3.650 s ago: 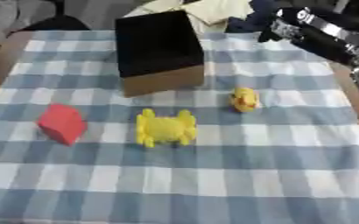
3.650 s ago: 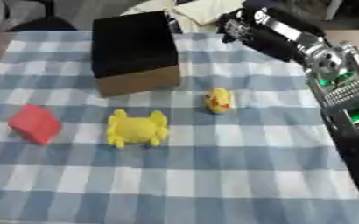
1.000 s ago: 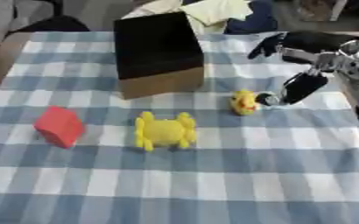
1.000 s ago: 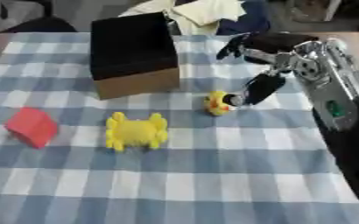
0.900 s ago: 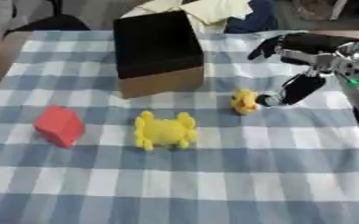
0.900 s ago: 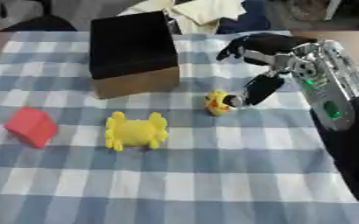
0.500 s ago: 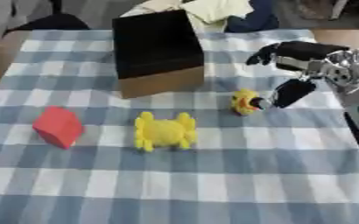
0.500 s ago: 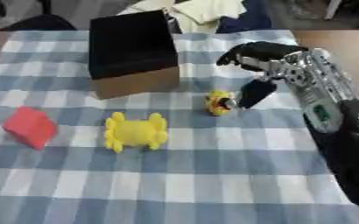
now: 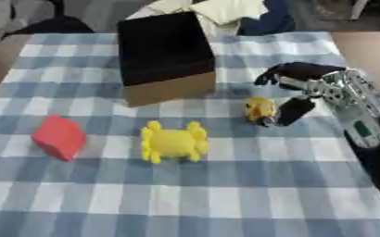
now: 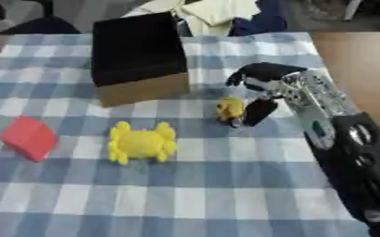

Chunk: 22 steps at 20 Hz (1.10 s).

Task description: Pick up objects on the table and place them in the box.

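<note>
The right hand [image 9: 300,88] reaches in over the blue-and-white checked cloth [image 9: 225,194], its fingers [image 9: 284,71] spread and arched above a small yellow duck [image 9: 259,109] — the thumb [image 9: 292,111] hangs down just beside the duck's right side, and whether it touches cannot be told. The hand is open, closed on nothing. The duck sits just right of the black-lined cardboard box [image 9: 165,58], which stands upright on the cloth's far half. A yellow crab toy [image 9: 174,141] rests nearer the camera, and a red block [image 9: 60,137] lies well apart to its left (near the cloth's left edge).
</note>
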Each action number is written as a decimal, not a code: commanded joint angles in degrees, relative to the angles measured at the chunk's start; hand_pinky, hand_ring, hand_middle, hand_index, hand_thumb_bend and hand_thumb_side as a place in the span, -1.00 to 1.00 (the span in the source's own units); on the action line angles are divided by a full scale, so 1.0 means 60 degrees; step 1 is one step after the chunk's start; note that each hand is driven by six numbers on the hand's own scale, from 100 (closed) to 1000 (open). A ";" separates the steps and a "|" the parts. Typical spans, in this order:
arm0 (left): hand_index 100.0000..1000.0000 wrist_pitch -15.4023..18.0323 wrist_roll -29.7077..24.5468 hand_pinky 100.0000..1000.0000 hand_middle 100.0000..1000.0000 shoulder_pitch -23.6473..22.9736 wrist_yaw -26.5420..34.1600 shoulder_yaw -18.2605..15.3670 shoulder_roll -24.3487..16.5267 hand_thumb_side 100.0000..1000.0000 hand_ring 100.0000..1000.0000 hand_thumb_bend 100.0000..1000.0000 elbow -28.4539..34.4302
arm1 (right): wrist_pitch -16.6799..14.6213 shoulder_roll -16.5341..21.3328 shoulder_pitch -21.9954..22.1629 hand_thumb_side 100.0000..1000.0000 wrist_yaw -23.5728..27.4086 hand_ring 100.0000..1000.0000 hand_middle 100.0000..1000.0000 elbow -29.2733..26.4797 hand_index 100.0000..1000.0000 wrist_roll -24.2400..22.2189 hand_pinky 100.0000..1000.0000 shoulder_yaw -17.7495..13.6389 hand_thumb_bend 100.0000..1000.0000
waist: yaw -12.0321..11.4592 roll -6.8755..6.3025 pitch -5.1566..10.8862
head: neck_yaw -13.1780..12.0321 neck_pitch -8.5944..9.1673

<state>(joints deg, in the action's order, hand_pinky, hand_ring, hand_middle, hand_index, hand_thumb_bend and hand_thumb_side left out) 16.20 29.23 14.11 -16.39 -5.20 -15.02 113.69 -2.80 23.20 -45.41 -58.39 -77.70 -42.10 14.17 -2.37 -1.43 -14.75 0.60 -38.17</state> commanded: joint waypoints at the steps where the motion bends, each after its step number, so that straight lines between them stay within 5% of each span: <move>1: 0.55 0.0005 -0.0025 0.16 0.29 0.0081 -0.0006 -0.0023 -0.0041 0.67 0.50 -0.96 0.0150 | 0.0036 -0.0003 -0.0187 -0.22 -0.0233 0.68 0.61 0.0097 0.79 0.0181 0.68 -0.0035 -0.28 | -0.0015 -0.0018 0.0140 | 0.0016 0.0137; 10: 0.55 0.0003 -0.0032 0.16 0.29 0.0082 -0.0006 -0.0021 -0.0016 0.67 0.50 -0.96 0.0150 | 0.0059 -0.0110 -0.0186 -0.21 -0.0329 0.62 0.47 0.0318 0.58 0.0480 0.62 -0.0031 -0.43 | -0.0021 -0.0039 0.0117 | 0.0060 0.0142; 17: 0.55 0.0002 -0.0040 0.16 0.29 0.0094 -0.0004 -0.0024 -0.0001 0.67 0.50 -0.96 0.0150 | 0.0130 -0.0141 -0.0171 -0.41 -0.0421 0.58 0.38 0.0358 0.48 0.0683 0.56 -0.0017 -0.46 | -0.0031 -0.0038 0.0117 | 0.0073 0.0195; 22: 0.55 0.0003 -0.0036 0.16 0.29 0.0099 0.0002 -0.0028 -0.0001 0.67 0.50 -0.96 0.0150 | 0.0172 -0.0187 -0.0170 -0.50 -0.0476 0.53 0.23 0.0388 0.41 0.0879 0.51 -0.0022 -0.76 | -0.0036 -0.0037 0.0125 | 0.0072 0.0196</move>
<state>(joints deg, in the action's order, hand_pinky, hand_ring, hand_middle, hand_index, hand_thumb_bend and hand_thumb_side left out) 16.22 29.16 14.14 -16.39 -5.20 -14.57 113.69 -1.86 21.48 -45.40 -60.86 -75.09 -37.35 14.21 -2.48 -1.64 -14.86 0.94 -37.67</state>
